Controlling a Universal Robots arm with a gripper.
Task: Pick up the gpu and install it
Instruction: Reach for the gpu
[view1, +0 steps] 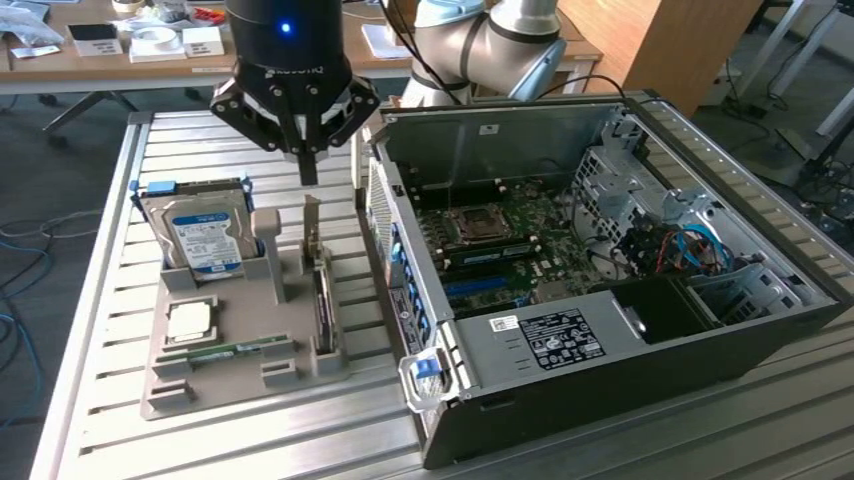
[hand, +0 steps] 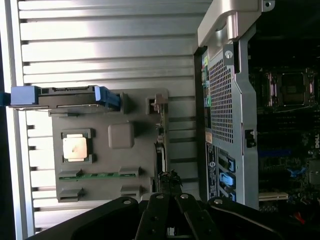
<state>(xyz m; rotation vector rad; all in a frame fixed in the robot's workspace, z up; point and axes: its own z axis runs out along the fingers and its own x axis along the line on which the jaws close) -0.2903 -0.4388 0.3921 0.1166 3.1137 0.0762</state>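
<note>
The gpu (view1: 320, 300) stands on its edge in a slot of the grey tray (view1: 227, 395), its beige metal bracket (view1: 311, 222) pointing up. My gripper (view1: 308, 172) hangs just above the bracket's top end, shut, with nothing between its fingers. In the wrist view the gpu (hand: 160, 150) shows as a thin dark edge running along the tray (hand: 135, 107), and my gripper (hand: 169, 186) sits over one end of it. The open computer case (view1: 601, 250) with its motherboard lies right beside the tray.
On the tray also stand a silver hard drive (view1: 207, 235) in a blue carrier, a square processor (view1: 191, 320) and a green RAM stick (view1: 240, 350). The case's rear wall (hand: 225, 100) borders the tray closely. All rests on a ribbed metal table (view1: 160, 140).
</note>
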